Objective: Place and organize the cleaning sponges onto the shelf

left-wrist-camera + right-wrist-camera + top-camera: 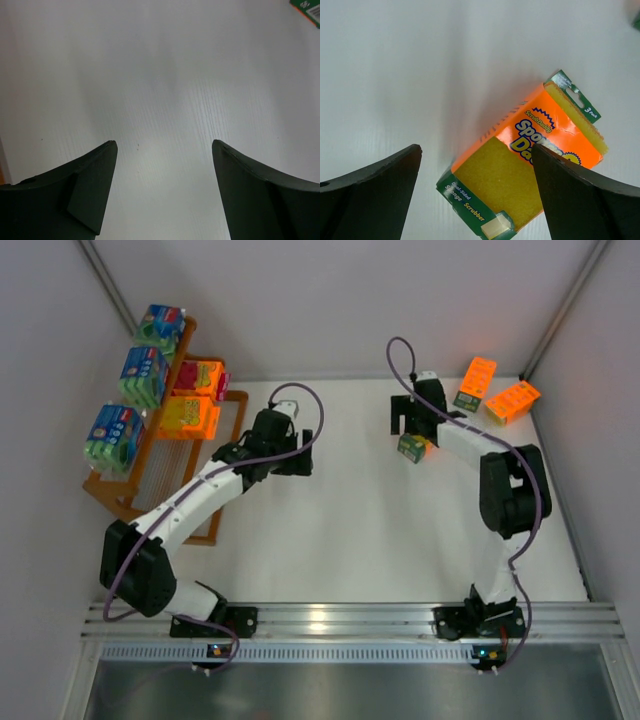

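Observation:
An orange sponge pack (520,175) with green ends lies tilted on the white table, between and below the fingers of my open right gripper (476,147). The right finger overlaps its orange face, and I cannot tell whether it touches. From above, this pack (411,447) sits just under the right gripper (405,430). Two more orange packs (476,382) (512,400) lie at the far right. The orange shelf (120,490) at the left carries three blue-green packs (143,375) and two orange packs (190,415). My left gripper (300,458) (164,142) is open over bare table.
A green pack corner (307,9) shows at the top right of the left wrist view. Grey walls close in the table on the left, the back and the right. The arm bases stand on a metal rail (330,620) at the near edge.

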Tool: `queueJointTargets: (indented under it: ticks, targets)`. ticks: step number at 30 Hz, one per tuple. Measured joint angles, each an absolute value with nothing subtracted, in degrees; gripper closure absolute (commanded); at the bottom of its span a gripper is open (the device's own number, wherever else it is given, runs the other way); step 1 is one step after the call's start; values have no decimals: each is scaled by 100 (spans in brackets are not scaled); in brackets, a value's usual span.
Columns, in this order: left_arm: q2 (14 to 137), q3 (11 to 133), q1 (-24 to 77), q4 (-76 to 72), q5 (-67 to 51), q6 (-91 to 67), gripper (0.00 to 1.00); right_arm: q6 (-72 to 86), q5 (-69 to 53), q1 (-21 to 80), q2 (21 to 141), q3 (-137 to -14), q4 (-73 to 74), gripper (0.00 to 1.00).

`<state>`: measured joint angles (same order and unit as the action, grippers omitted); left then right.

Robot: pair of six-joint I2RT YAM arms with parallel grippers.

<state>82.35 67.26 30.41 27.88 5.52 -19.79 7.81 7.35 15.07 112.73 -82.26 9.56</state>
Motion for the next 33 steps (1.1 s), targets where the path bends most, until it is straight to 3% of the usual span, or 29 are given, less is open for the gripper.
queueJointTargets:
  ticks: [8,17,23,26,27,29,32,33]
  targets:
    - [7841,6497,3041,2792,582,-2231,17,2613,805,2591,9334,-5830,432,8]
    - [7426,5983,3041,2788,379,-2720,18,5782,897,4372,8853,-5544,742,4]
    - [6587,5492,3151,2799,213,-3164,21,5784,812,3804,8497,-5861,1216,1]
    - [6143,5214,3365,2724,89,-3441,34,5310,963,3323,8027,-5857,1164,1]
    - [6053,5092,3476,2606,30,-3529,46,5105,969,3183,7902,-5852,1087,3]
    - [5979,4722,3693,2145,-128,-3802,56,4696,867,3039,7846,-5850,891,9]
    - [6117,3955,3907,1337,-489,-4263,72,4115,386,3004,8215,-5852,696,34]
    - [6208,3726,3942,1177,-537,-4412,75,3994,209,3004,8431,-5848,650,47]
